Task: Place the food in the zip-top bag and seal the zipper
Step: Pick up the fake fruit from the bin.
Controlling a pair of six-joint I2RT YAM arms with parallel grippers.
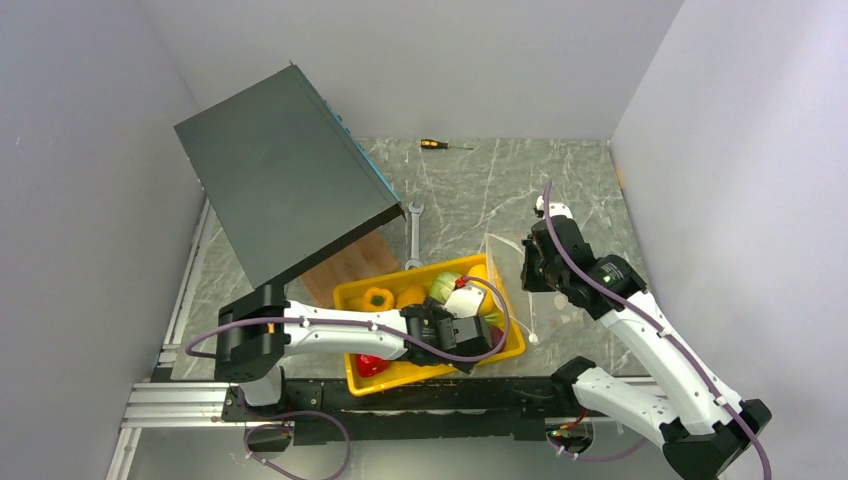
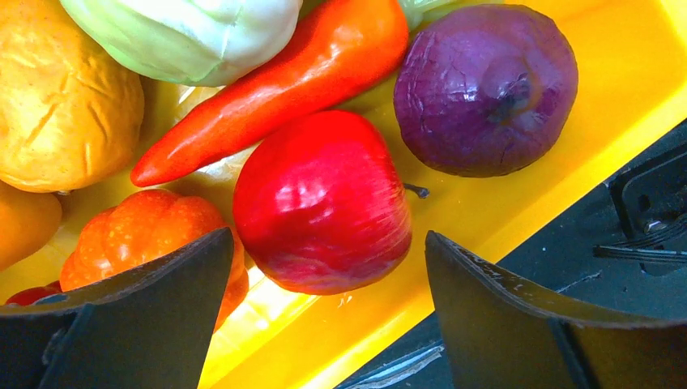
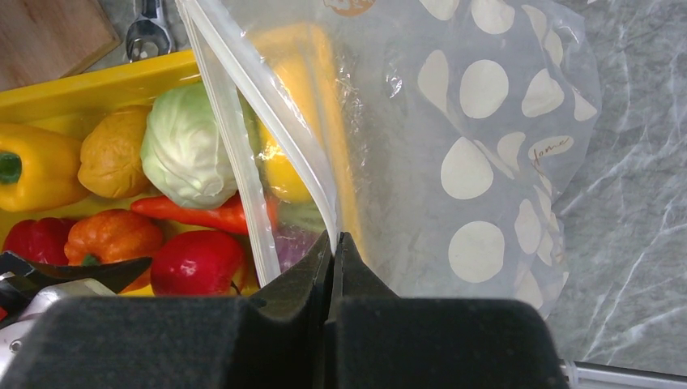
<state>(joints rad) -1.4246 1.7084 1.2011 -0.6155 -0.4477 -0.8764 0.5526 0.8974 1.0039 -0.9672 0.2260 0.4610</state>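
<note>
While your bench (image 1: 470, 190) carries the yellow tray (image 1: 345, 295), the zip-top bag (image 3: 486, 162) is held up at its right edge, the zipper (image 3: 300, 154) pinched in your clenched right tool (image 3: 334, 243). Your left tool (image 2: 326, 239) hangs released over the red apple (image 2: 320, 198) among the food (image 3: 113, 235) in the tray.

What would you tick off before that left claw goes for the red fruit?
1. Left gripper open: ok.
2. Red fruit centred between its fingers: ok.
3. Pumpkin clear of the fingers: cannot tell; it sits right beside one.
4. Right gripper shut on the zipper: ok.
5. Bag mouth open: ok, the strips part.
6. Bag near the tray: ok, just beside it.
</note>
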